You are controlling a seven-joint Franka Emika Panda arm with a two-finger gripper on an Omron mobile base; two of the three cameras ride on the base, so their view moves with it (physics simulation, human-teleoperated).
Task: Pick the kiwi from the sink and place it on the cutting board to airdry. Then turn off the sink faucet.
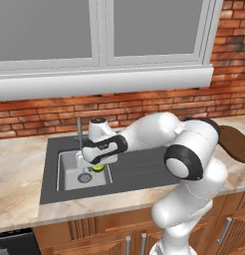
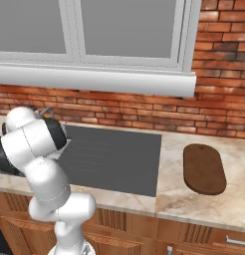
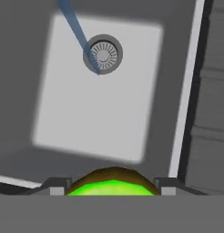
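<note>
Gripper (image 3: 112, 190) closed on the kiwi (image 3: 112, 184): both fingertips (image 3: 57, 186) press its sides, fruit held over the sink (image 1: 67, 174). Below it, basin floor with the drain (image 3: 103, 54); a blue water stream (image 3: 77, 34) runs onto it, so the sink faucet (image 1: 79, 130) is on. Further right along the counter, well apart, lies the cutting board (image 2: 204, 168). Risks, as judged: wet round fruit slipping out during the long swing; hand catching the spout just beside it.
</note>
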